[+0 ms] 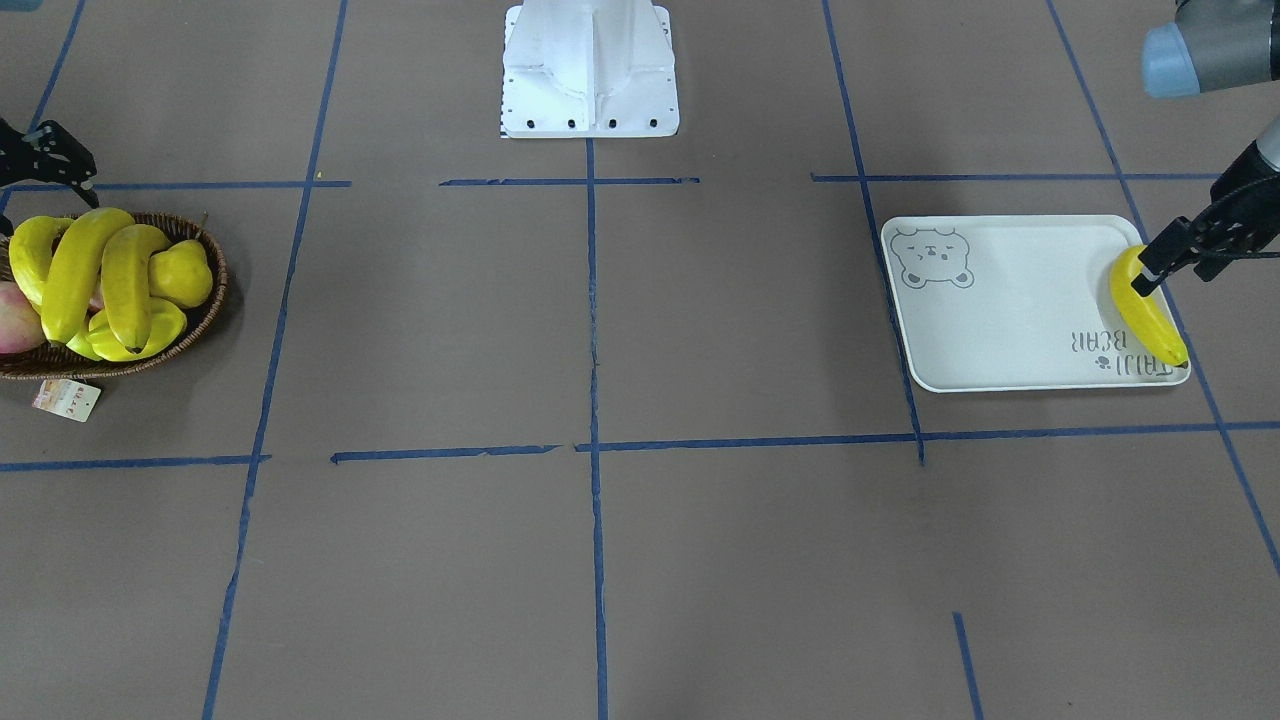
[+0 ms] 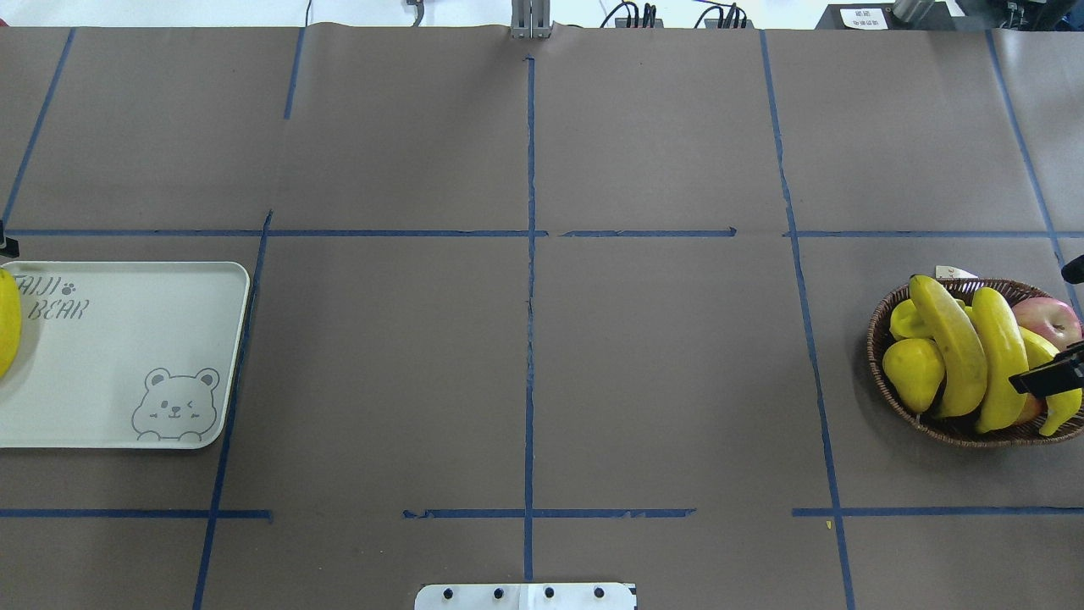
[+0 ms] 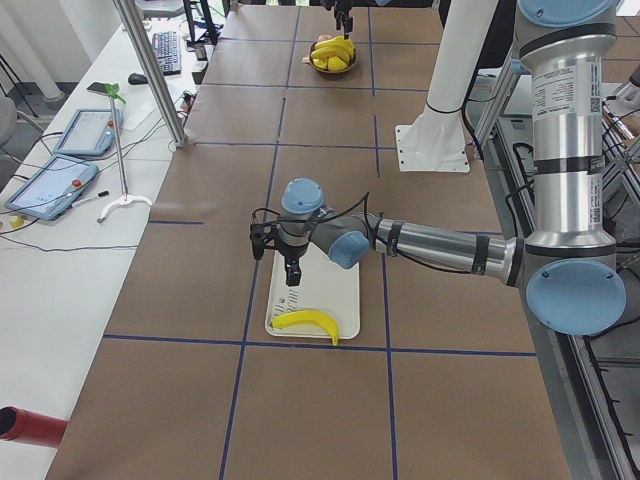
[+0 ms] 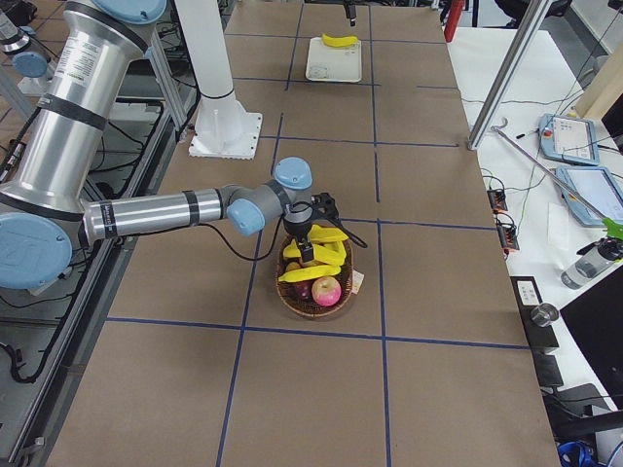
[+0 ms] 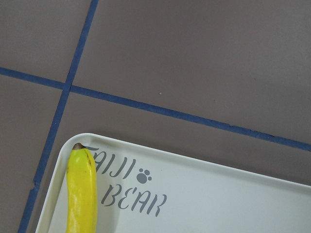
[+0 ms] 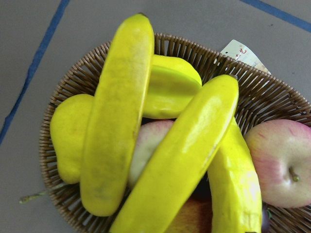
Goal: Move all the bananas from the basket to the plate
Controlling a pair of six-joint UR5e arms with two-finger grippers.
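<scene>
Three yellow bananas point(image 2: 953, 343) lie across other fruit in the dark woven basket point(image 2: 874, 339) on my right. My right gripper point(image 2: 1059, 326) hovers just above them, open, with one finger point(image 2: 1050, 377) over the nearest banana and nothing held. In the right wrist view the bananas point(image 6: 116, 116) fill the frame. A fourth banana point(image 1: 1145, 315) lies on the outer end of the white bear-print plate point(image 1: 1000, 310). Above that end my left gripper point(image 1: 1205, 250) looks open and empty, one fingertip point(image 1: 1150, 278) over the banana's end. The left wrist view shows the banana's tip point(image 5: 81, 184) beside the lettering.
The basket also holds a red apple point(image 2: 1050, 320), a yellow pear-shaped fruit point(image 2: 913, 373) and a starfruit point(image 2: 906, 318); a paper tag point(image 1: 66, 399) hangs outside. The robot's white base point(image 1: 590, 70) stands mid-table. Blue tape lines cross the brown surface.
</scene>
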